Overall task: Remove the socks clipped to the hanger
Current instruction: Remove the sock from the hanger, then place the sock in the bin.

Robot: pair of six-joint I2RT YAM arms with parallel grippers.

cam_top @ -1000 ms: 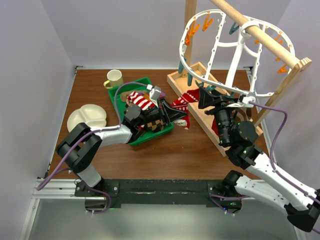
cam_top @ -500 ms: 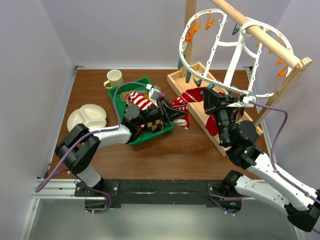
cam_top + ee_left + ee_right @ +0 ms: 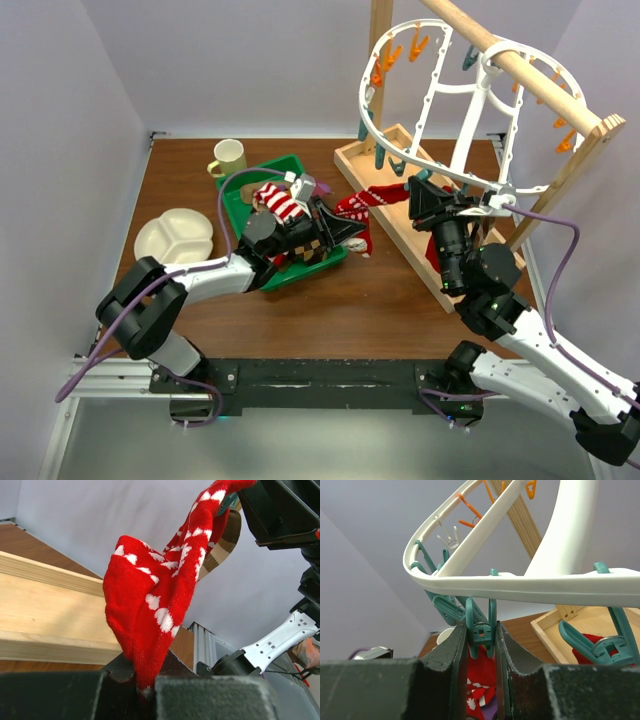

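Left gripper (image 3: 142,682): jaws closed on the toe end of the red sock (image 3: 150,605). The sock's upper end appears to be caught in a teal clip (image 3: 481,627) under the hanger (image 3: 530,582) rim.

Right gripper (image 3: 481,645): jaws pressed against that clip's wings.

Risks: if the clip is not squeezed open enough, a pull could stretch the sock or swing the hanger. The thin hold on the toe may slip.

Clearance: the wooden stand (image 3: 45,610) sits just beside the sock, and neighbouring clips crowd the right jaws. Bare tabletop (image 3: 380,300) and the green tray (image 3: 243,190) offer room on the left arm's side.

Bright, even light; soft foreground blur.
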